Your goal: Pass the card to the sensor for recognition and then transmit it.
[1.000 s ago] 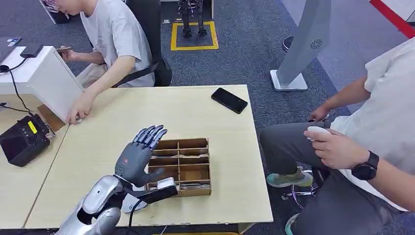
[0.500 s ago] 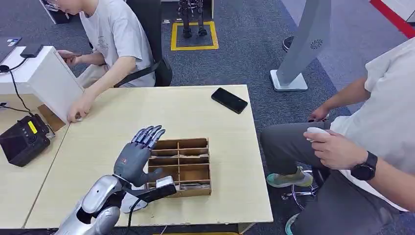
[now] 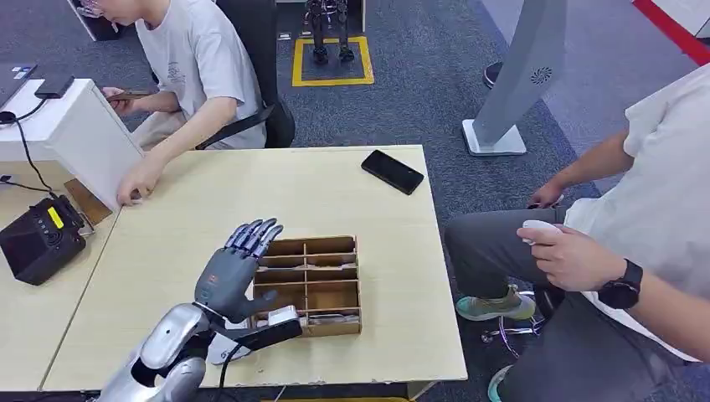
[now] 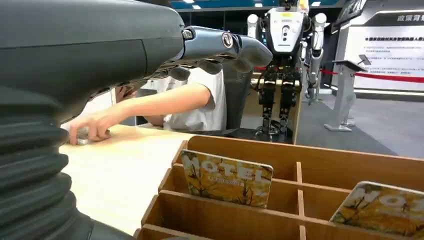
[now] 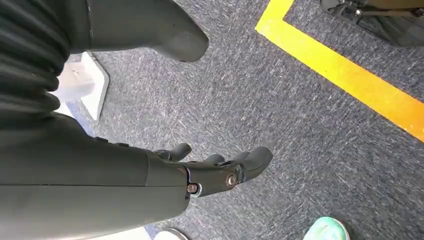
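Note:
A wooden divider box point(image 3: 345, 284) sits near the table's front edge. Yellow cards marked "MOTEL" stand in its slots: one point(image 4: 227, 178) close ahead in the left wrist view, another point(image 4: 381, 210) further along. My left hand point(image 3: 232, 275) hovers over the box's left end, fingers point(image 4: 225, 44) stretched out and apart, holding nothing. A black sensor device point(image 3: 38, 239) with a yellow label lies on the neighbouring table to the left. My right hand point(image 5: 210, 172) hangs over grey carpet, fingers loosely spread, holding nothing.
A black phone point(image 3: 392, 171) lies at the table's far right. A person at the far left rests a hand point(image 3: 134, 191) on the table beside a white box point(image 3: 79, 138). Another person point(image 3: 586, 251) sits close to the right edge. A white stand point(image 3: 515, 84) rises behind.
My left hand has sunk slightly and drawn a little back toward me over the box's left end. The far person's other hand has shifted with a phone.

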`<state>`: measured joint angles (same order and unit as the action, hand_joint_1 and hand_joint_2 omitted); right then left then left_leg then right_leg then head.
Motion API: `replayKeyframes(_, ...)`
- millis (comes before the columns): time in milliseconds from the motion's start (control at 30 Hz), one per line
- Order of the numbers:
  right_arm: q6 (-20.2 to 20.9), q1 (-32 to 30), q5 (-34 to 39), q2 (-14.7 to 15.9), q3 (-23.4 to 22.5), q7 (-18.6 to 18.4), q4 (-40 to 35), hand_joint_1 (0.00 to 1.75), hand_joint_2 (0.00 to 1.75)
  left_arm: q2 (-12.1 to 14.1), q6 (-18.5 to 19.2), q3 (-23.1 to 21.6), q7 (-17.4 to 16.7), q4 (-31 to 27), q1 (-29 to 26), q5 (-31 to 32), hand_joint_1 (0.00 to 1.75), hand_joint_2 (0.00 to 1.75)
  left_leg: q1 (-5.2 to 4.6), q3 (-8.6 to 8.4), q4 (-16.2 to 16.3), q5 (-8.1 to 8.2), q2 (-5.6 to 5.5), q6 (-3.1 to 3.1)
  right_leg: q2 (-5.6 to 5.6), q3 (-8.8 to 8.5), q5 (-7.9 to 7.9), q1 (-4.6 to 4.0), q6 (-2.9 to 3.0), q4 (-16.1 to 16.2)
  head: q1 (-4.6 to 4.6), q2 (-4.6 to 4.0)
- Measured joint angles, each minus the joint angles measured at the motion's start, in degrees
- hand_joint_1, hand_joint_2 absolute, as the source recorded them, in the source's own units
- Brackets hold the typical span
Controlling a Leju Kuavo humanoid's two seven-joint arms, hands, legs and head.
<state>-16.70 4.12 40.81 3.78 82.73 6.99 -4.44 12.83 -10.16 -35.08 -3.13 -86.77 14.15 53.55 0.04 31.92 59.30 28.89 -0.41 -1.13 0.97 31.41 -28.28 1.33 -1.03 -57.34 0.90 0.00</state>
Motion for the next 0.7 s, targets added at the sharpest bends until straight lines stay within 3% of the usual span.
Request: replayKeyframes(700,-0.2,0.0,0.2,0.0,0.0,0.1,0.0,0.0,1.75,0.0,-0.4,0.0,-0.8,0.3,-0.4,2.2,0.0,1.75,0.0,0.0,0.0,0.0,0.0,0.0,0.0,0.0,0.0,0.0,0.0,0.0,0.0,0.0)
